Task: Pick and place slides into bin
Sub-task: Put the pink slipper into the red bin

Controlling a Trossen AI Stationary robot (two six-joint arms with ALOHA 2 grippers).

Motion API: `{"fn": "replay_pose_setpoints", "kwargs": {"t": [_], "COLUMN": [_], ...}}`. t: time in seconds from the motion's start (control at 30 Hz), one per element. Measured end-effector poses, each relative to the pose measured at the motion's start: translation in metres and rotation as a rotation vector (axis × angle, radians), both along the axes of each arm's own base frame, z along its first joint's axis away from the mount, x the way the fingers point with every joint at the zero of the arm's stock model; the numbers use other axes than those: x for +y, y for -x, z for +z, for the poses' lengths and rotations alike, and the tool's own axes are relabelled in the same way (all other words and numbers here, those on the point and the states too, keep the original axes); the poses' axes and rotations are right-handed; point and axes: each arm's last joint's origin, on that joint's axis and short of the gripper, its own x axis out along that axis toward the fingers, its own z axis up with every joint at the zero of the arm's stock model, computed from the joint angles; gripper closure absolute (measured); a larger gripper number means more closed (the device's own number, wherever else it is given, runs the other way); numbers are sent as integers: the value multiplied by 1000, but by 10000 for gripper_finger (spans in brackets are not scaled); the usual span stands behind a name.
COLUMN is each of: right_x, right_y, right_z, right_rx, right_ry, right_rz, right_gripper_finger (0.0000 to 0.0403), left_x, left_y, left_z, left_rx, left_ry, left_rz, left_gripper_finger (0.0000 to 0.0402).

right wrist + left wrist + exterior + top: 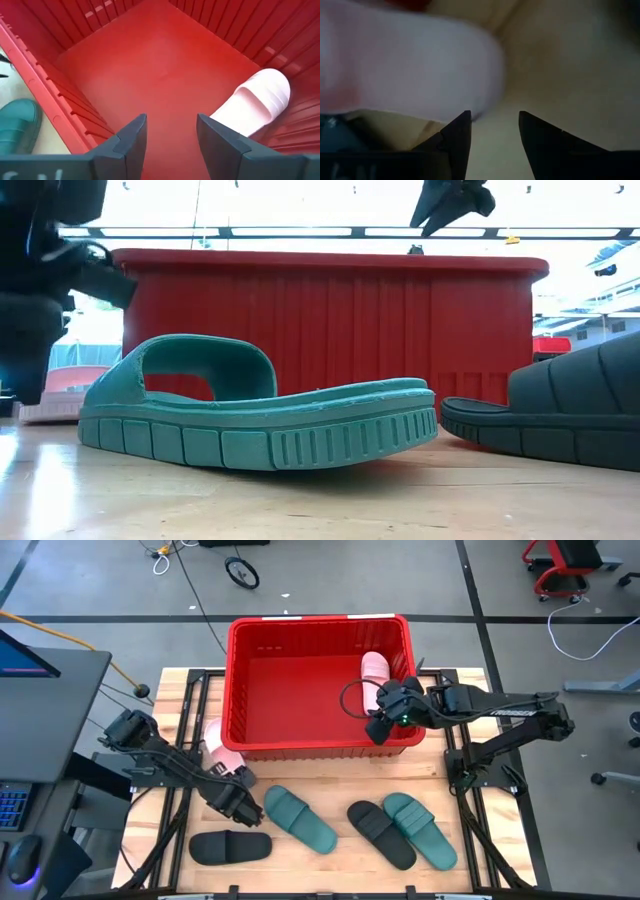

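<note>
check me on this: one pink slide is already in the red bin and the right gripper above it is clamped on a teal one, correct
Not quite. The right gripper holds nothing: the right wrist view shows its fingers apart and empty over the bin floor. One pink slide does lie inside the bin, as you said. Both teal slides are on the table in the high view.

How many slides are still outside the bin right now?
5. A pink slide by the bin's front-left corner, a black slide front left, two teal slides and another black one in front. None seems hidden.
</note>
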Motion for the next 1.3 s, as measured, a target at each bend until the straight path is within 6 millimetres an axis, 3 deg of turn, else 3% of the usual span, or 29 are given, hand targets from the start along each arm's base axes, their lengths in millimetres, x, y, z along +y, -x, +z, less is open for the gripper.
{"fn": "replay_pose_setpoints", "kwargs": {"t": [0.17, 0.5, 0.6, 0.73, 0.83, 1.0, 1.3], "right_x": [0, 0, 0, 0, 0, 0, 0], "right_y": [0, 0, 0, 0, 0, 0, 0], "right_z": [0, 0, 0, 0, 0, 0, 0], "right_rx": [-2, -19, -19, -19, -19, -18, -14], "right_ry": [-2, -22, -22, -22, -22, -21, -16], "right_rz": [-3, -26, -26, -26, -26, -25, -19], "right_gripper_finger": [226, 226, 226, 229, 231, 234, 236], "left_x": [9, 11, 11, 10, 7, -12, -32], "left_y": [9, 7, 7, 6, 4, -17, -46], "left_z": [-10, -14, -15, -15, -12, 11, 65], "left_rx": [50, 8, 1, -5, 12, -38, -199], "left_ry": [-43, -69, -68, -54, -5, 174, 235], "left_rz": [19, -40, -44, -44, -40, -103, -177], "left_gripper_finger": [230, 240, 281, 375, 384, 392, 393]}}
